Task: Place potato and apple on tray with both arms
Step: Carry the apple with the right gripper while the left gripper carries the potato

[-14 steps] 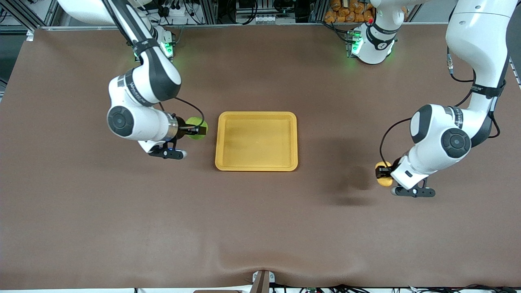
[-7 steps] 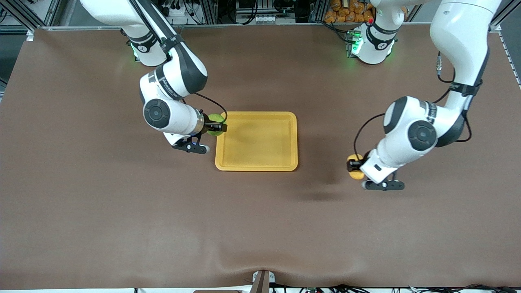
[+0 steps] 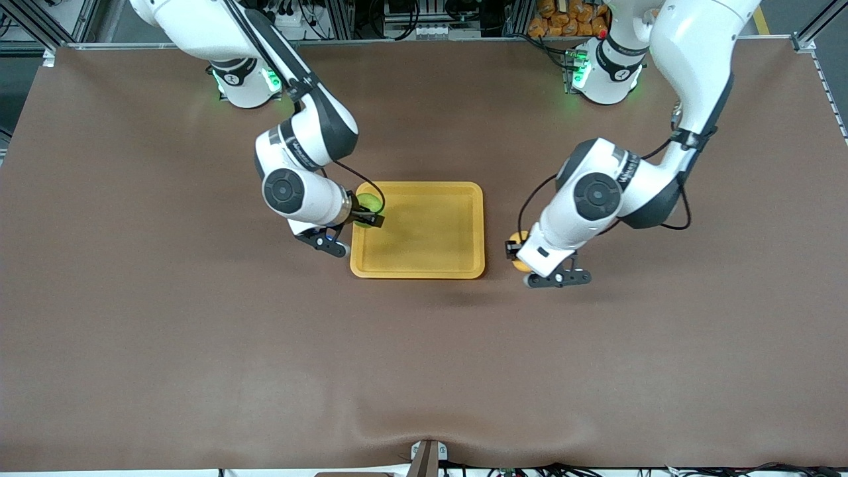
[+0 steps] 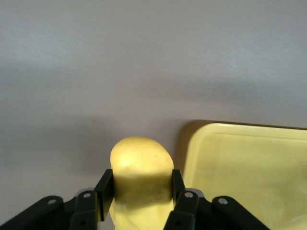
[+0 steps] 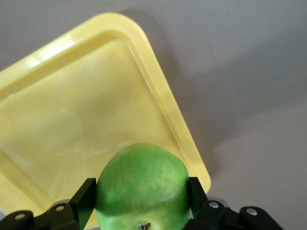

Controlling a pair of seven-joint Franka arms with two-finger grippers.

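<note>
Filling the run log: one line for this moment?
left hand: shut on potato, beside tray | right hand: shut on apple, over tray edge

Potato [image 3: 520, 260] mostly hidden under the left arm's wrist in the front view, its lower end cut off in the left wrist view, apple [image 5: 142, 188] bottom cropped by the right wrist view's edge, tray [image 4: 249, 172] only partly in frame there.

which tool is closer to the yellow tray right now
Right. The right tool, gripping the round green apple, is over the shallow yellow plastic tray. The left tool, gripping the oblong yellow potato, hangs beside it.
</note>
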